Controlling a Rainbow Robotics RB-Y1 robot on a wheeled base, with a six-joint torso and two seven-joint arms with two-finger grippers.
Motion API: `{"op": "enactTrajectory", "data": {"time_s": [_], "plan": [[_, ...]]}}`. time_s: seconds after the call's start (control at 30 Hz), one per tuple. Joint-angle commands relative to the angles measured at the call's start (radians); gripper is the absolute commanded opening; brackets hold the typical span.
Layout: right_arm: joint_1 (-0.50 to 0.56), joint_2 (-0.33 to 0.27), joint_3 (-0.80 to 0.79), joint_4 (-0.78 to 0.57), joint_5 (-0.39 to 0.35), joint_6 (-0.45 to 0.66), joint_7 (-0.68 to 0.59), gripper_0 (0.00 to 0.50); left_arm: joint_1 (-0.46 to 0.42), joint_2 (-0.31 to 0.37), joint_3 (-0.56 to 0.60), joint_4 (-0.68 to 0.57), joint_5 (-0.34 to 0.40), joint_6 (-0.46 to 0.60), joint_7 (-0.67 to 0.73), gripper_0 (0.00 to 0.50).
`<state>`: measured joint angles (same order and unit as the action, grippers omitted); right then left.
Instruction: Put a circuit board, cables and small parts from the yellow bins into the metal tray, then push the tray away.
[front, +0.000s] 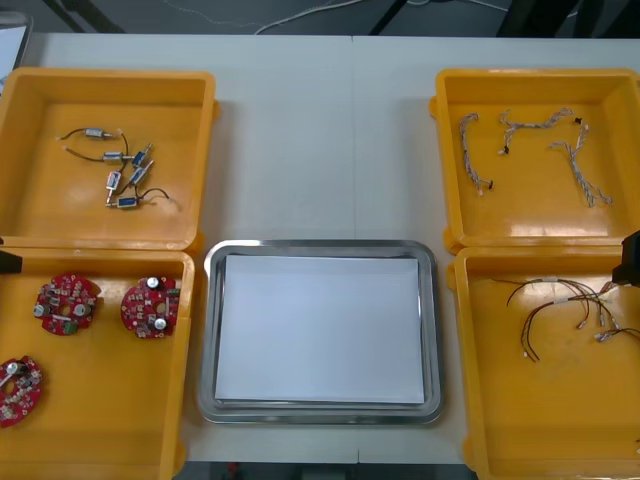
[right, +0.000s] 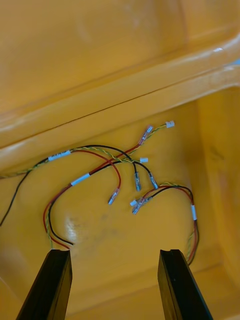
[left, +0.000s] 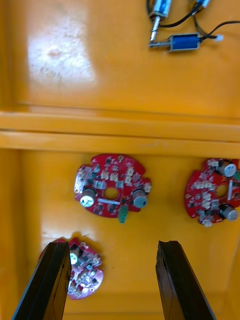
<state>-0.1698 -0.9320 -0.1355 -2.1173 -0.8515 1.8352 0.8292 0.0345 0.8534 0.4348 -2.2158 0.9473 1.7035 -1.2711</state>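
**Front view.** The shiny rectangular metal tray with a white inside (front: 320, 245) lies at lower centre on the light surface (front: 320, 130), between four bins, and nothing lies in it.

- **Lower left:** three round red circuit boards (front: 150, 306) rest in the lower-left yellow bin (front: 100, 440).
- **Upper left:** small metal parts with dark leads (front: 125, 170) rest in the upper-left yellow bin (front: 40, 210).
- **Upper right:** twisted blue and white cables (front: 530, 140) rest in the upper-right yellow bin (front: 530, 225).
- **Lower right:** black, red and yellow cables (front: 565, 310) rest in the lower-right yellow bin (front: 540, 430).

**Left wrist view.** The left tool (left: 112, 285) hangs above the boards with its fingers apart and holds nothing. One board lies ahead of the gap between them.

**Right wrist view.** The right tool (right: 117, 285) hangs above the black, red and yellow cables, fingers likewise apart and empty.

**Progress.** Judged from this layout, the task stands at its very start. No item has reached the tray. A board, cables and small parts remain to be picked and placed, and the tray is not yet pushed away.
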Motion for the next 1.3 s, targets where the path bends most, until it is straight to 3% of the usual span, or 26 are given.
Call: {"op": "enactTrajectory", "data": {"time_s": [0.03, 0.17, 0.23, 0.47, 0.57, 0.73, 1.07, 1.3], "plan": [[0.067, 0.009, -0.033, -0.003, 0.019, -0.07, -0.124, 0.5, 0.15, 0.0, 0.061, -0.058, 0.007, -0.084, -0.079, 0.5], [0.112, 0.013, -0.035, -0.004, 0.022, -0.145, -0.222, 0.5, 0.213, -0.005, 0.061, -0.058, 0.001, -0.16, -0.085, 0.5], [0.145, 0.022, -0.038, -0.003, 0.035, -0.203, -0.305, 0.5, 0.252, -0.039, 0.062, -0.056, -0.012, -0.212, -0.071, 0.5], [0.185, 0.055, -0.042, -0.003, 0.092, -0.237, -0.464, 0.5, 0.271, -0.188, 0.101, -0.055, -0.053, -0.223, -0.06, 0.5], [0.2, 0.067, -0.042, -0.003, 0.13, -0.248, -0.518, 0.5, 0.269, -0.235, 0.102, -0.055, -0.111, -0.226, -0.031, 0.5], [0.233, 0.087, -0.041, -0.003, 0.186, -0.274, -0.541, 0.5, 0.272, -0.29, 0.105, -0.055, -0.148, -0.228, 0.03, 0.5], [0.273, 0.144, -0.041, 0.05, 0.218, -0.326, -0.552, 0.5, 0.305, -0.307, 0.07, -0.032, -0.303, -0.226, 0.059, 0.5], [0.271, 0.173, -0.041, 0.091, 0.207, -0.337, -0.547, 0.5, 0.312, -0.297, 0.048, 0.031, -0.34, -0.24, 0.09, 0.5]]}}
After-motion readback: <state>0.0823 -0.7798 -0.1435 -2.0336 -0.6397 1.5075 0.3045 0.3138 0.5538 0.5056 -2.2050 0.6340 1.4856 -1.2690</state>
